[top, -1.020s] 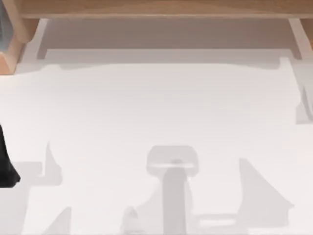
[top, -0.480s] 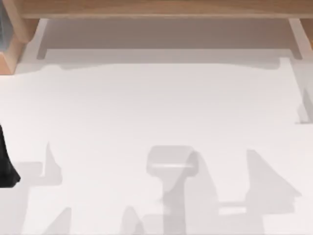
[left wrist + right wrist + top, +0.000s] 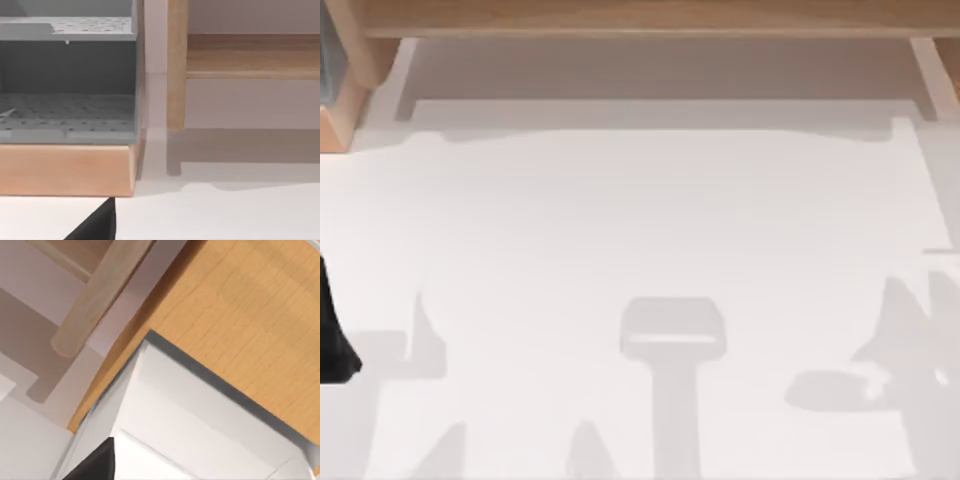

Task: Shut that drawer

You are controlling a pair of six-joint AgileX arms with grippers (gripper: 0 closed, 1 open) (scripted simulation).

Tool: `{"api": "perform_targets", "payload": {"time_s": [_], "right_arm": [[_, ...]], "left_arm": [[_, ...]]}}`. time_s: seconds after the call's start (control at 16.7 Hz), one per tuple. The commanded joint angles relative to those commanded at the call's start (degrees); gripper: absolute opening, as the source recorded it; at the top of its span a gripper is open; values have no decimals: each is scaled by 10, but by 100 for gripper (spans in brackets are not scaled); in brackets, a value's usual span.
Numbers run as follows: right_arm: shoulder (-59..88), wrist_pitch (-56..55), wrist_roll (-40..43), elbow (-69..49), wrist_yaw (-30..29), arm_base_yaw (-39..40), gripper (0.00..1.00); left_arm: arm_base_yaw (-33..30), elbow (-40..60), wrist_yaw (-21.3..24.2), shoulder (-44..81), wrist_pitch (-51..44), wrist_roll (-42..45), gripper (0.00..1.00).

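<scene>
White drawer [image 3: 660,112] is open in the wooden cabinet at the right, beside the wood frame [image 3: 650,18]. I cannot tell the state of either gripper. I should set my right arm flat against the front edge, near its middle, and push straight inward.

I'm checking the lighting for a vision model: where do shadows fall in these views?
Top view: soft grey shadows lie on the white table, one band below the wood frame and arm-like shapes along the near edge. Left wrist view: a shadow band lies under the wood frame. Right wrist view: a post's shadow crosses the pale floor.
</scene>
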State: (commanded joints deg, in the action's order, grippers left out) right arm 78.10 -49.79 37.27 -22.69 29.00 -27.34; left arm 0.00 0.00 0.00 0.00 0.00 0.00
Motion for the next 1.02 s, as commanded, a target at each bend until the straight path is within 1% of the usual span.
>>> {"api": "perform_targets", "payload": {"time_s": [0.36, 0.6, 0.78, 0.9, 1.02], "right_arm": [[209, -225, 269, 10, 69, -81, 100], [318, -348, 420, -4, 101, -125, 100], [369, -408, 493, -17, 115, -147, 100], [384, -425, 514, -22, 119, -154, 100], [385, -427, 516, -22, 119, -155, 100]], "left_arm": [[0, 0, 0, 0, 0, 0, 100], [0, 0, 0, 0, 0, 0, 100], [0, 0, 0, 0, 0, 0, 100], [0, 0, 0, 0, 0, 0, 100], [0, 0, 0, 0, 0, 0, 100]]}}
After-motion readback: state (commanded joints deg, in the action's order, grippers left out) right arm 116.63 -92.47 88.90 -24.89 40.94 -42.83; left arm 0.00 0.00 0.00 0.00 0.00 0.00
